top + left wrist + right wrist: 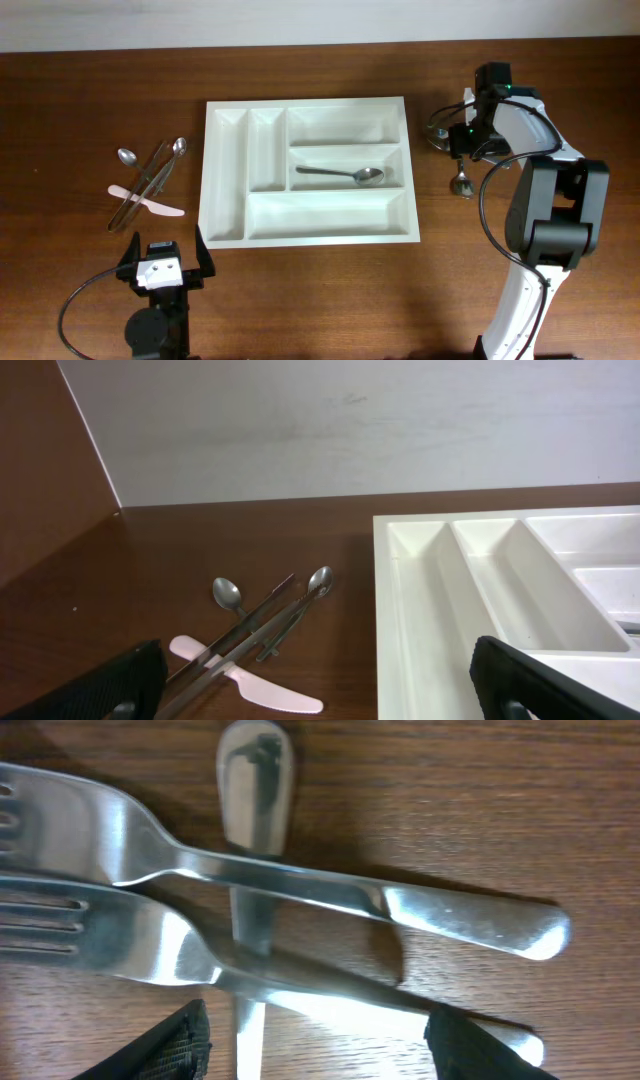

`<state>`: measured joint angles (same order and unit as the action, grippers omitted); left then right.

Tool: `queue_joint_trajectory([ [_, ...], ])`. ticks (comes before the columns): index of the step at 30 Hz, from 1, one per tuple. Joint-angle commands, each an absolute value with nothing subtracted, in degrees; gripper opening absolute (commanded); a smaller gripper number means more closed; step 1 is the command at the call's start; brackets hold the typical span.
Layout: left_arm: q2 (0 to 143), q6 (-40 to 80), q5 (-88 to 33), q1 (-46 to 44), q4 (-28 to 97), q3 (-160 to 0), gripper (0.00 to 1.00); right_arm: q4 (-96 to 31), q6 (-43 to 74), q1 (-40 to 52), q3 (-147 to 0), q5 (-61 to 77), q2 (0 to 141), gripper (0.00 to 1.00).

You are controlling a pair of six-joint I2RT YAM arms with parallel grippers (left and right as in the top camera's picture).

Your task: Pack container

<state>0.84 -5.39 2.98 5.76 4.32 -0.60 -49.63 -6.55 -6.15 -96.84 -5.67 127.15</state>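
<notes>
Overhead view: the container (305,170) is being shown lying flat on the table (80,90), between the two grippers and close beside the left one but apart from the right one.
Left gripper (167,248): its jaws are being held as wide apart as they go, with nothing between them; the container's near corner is being seen ahead of it and off to its right.
Right gripper (320,1040): its jaws are being held apart, straddling the handles of the forks (300,885) just below it; nothing is being clamped.
Under the forks: a pinned spoon (255,790) is being crossed by both fork handles.
Container contents: one packed spoon (345,175) is being carried in a medium compartment; the other four compartments are being shown bare.
Ahead of the left gripper: a crossed heap of spoons and other metal cutlery over a pink knife (270,695) is being seen, near the container's outer wall.
Container handling: it is being judged light, stiff and smooth-walled, so it is likely to slide on the wood if it is being nudged.
Hold on the container: it is being judged far too wide to span; a pinch over the rim or over a divider wall is being favoured, near a corner where the plastic is stiffest.
Risk: a fork lowered carelessly is being judged able to push the container sideways.
</notes>
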Motion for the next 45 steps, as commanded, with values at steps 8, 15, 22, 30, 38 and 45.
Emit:
queue_joint_trajectory([
  [8,0.3,-5.9,2.3,6.1,4.6,-0.5,0.99,-45.8,-11.6,-9.5,-96.4,-7.7,127.3,0.75],
  [15,0.3,-5.9,2.3,6.1,4.6,-0.5,0.99,-45.6,-11.8,-9.8,-96.4,-7.3,127.3,0.75],
  [22,0.3,-5.9,2.3,6.1,4.6,-0.5,0.99,-44.8,-11.5,-9.8,-96.4,-6.4,127.4,0.75],
  [30,0.3,-5.9,2.3,6.1,4.6,-0.5,0.99,-43.8,2.7,-9.8,-98.7,-3.4,127.3,0.75],
  [38,0.3,-5.9,2.3,6.1,4.6,-0.5,0.99,-40.9,18.6,-9.8,-103.8,4.4,127.3,0.7],
  [45,0.3,-5.9,2.3,6.1,4.6,-0.5,0.99,-40.7,43.1,-9.4,-104.2,3.8,127.4,0.7],
])
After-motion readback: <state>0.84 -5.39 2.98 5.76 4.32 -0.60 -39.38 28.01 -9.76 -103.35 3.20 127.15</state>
